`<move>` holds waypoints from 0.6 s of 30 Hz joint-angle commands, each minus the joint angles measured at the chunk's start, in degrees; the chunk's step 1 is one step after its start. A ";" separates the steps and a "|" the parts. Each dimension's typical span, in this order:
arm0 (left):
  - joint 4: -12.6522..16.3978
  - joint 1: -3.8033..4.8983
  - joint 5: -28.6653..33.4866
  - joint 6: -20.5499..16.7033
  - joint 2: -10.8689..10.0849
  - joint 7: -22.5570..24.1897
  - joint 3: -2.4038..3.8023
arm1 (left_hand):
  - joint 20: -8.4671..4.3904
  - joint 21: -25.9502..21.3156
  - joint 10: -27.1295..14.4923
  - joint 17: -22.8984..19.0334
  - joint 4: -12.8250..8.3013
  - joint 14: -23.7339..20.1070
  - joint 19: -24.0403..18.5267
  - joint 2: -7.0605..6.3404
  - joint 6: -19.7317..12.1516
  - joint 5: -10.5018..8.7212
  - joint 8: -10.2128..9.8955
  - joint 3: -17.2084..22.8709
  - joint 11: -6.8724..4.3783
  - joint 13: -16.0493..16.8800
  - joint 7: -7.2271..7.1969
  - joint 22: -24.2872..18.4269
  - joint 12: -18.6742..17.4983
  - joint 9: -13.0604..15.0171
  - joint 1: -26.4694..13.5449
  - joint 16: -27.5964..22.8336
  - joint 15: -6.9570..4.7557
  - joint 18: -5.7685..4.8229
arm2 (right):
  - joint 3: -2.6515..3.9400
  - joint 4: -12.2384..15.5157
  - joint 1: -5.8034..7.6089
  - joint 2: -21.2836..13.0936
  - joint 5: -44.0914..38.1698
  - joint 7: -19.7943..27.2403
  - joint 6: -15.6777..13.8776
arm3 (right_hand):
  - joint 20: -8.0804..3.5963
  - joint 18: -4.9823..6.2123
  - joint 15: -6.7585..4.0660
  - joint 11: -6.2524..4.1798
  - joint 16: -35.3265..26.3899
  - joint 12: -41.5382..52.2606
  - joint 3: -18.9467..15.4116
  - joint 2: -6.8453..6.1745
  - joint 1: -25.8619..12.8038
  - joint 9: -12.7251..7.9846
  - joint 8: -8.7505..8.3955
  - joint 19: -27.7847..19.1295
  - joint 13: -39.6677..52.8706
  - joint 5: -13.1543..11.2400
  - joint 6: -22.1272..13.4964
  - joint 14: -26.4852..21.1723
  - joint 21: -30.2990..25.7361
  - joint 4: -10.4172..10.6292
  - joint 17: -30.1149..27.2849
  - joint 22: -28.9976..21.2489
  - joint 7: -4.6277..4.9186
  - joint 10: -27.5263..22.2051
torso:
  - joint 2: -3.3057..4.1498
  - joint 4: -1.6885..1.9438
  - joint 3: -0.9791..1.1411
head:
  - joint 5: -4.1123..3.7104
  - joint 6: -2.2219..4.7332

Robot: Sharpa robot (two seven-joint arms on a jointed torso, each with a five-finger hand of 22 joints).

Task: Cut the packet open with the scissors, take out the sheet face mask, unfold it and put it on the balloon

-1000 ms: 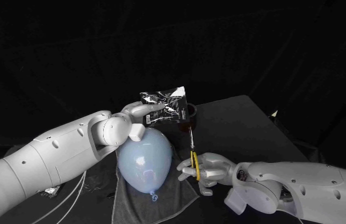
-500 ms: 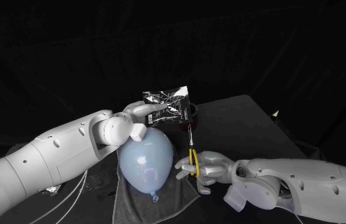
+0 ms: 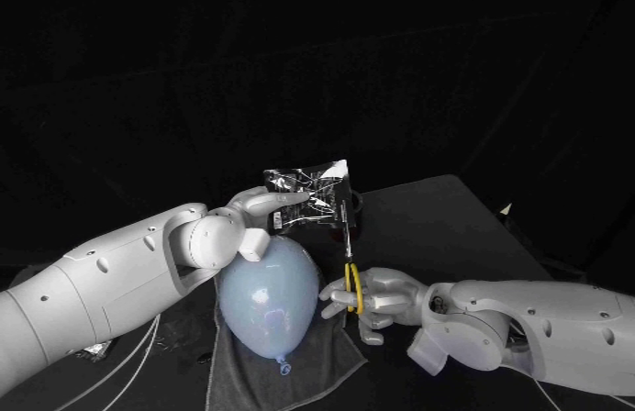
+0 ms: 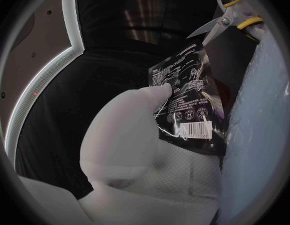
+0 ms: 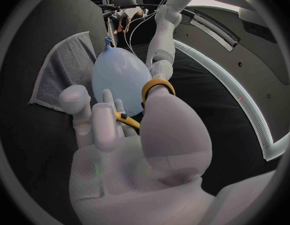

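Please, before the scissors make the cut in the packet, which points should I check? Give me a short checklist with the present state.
1. Packet held raised: the left hand pinches it. Ok.
2. Scissors in grasp: the right hand holds the yellow handles. Ok.
3. Blades apart: the left wrist view shows them spread. Ok.
4. Packet edge between the blades: the tips are near its corner, but contact is unclear. Cannot tell.
5. Balloon away from the blades: it lies on the towel, and the blades point up, away from it. Ok.
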 commanded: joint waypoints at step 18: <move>0.36 0.03 -0.06 3.08 -0.34 -0.88 0.04 | -0.08 0.31 0.37 0.05 -0.14 0.50 0.28 0.44 0.23 0.23 0.19 0.28 0.12 0.07 0.16 0.07 0.12 3.33 -0.16 -0.27 -0.09 0.65 | 0.05 -1.46 2.02 0.23 -1.01 -0.15 0.32 | 0.01 0.50 0.06 -0.07 -0.37 0.71 0.19 1.40 0.09 0.22 1.71 -0.52 -0.48 -0.03 -1.38 -0.67 -0.82 -0.12 -0.78 -0.38 4.30 0.41 | 0.02 0.00 0.05 | -0.02 0.19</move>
